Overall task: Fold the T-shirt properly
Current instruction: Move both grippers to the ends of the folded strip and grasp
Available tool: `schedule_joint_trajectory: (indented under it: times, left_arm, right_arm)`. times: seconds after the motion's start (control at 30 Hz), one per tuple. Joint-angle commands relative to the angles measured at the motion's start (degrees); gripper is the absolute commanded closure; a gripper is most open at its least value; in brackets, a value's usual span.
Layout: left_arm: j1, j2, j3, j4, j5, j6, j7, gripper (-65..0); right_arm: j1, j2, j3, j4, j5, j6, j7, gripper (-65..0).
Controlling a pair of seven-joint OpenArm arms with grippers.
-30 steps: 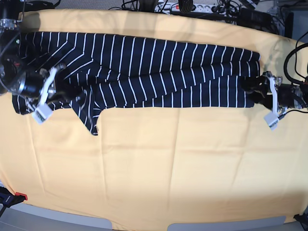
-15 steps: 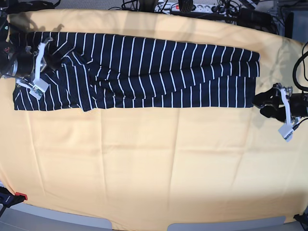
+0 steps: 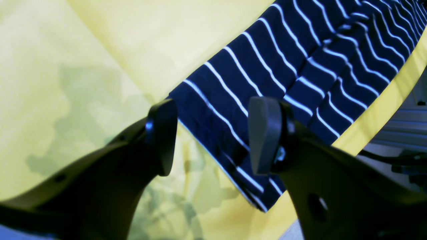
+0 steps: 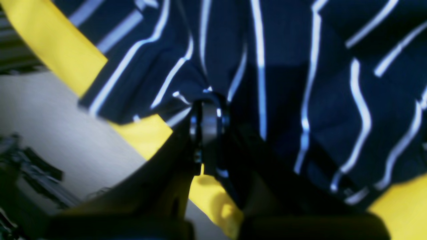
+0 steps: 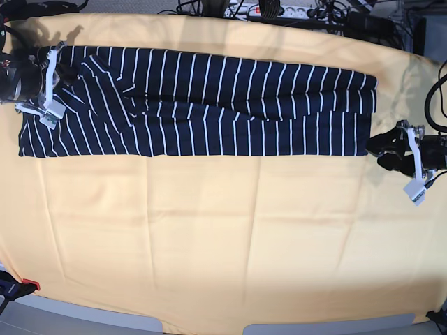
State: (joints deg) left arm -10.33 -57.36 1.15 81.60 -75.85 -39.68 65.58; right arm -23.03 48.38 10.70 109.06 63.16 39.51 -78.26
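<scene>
The near half of the desk (image 5: 223, 244), covered by a plain yellow-orange cloth (image 5: 209, 230), is seen bare of the garment. Farther back, the T-shirt (image 5: 209, 105) is laid as a long, narrow band across the far part of the desk, already folded lengthwise, with some creases toward the sleeve end. At the band's hem end, the left tool (image 5: 392, 149) is held just beside the cloth edge with its pads spread apart and nothing between them; in the left wrist view the T-shirt's corner (image 3: 253, 196) is seen lying beyond the gap, not gripped. At the opposite end, the right tool (image 5: 61, 73) is seen over the sleeve area, and in the right wrist view its pads (image 4: 208, 128) are pressed together on a pinch of the striped fabric. The step in hand is judged to be the finishing of the lengthwise fold at the sleeve end. Next, a release there would be called for, then a fresh grip on both end corners so that the band can be folded across its length.
</scene>
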Motion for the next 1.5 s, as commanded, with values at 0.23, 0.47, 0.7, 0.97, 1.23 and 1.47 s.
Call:
schedule_joint_trajectory:
  times: [0.23,0.47,0.7,0.97,1.23,1.47]
  left_arm:
    - [-1.1,-5.7,-0.9,0.5,-1.2,-0.3,-0.9,-35.8]
    - [-1.2,-10.5,-0.9,0.5,-1.0,-0.3,-0.9,-35.8]
    - [-2.6,-14.7,-0.9,0.5,-1.1,-0.3,-0.8,-35.8]
    - [-5.9,-13.7,-2.5,-0.6,0.7,1.0,-1.0,-35.8]
    - [-5.7,-8.6,-12.9,-16.0,-4.9,2.2,2.4,-35.8]
    - [-5.6,-7.8,-18.5,-31.3,-9.1,2.1,8.8,-35.8]
  right_arm:
    - [0.5,1.1,0.6,0.5,-9.4,0.5,8.3,0.0]
    - [0.9,1.9,0.6,0.6,-10.8,0.5,2.8,-39.4]
    - [0.8,7.2,1.1,4.4,-4.7,0.5,-1.7,-39.1]
    - [1.7,4.8,5.1,7.4,-9.2,-2.3,16.3,-30.7]
    - [2.1,-7.5,5.0,-2.1,-27.3,-5.0,29.9,0.0]
    - [2.5,-14.3,5.0,-12.9,-27.3,-2.3,32.4,0.0]
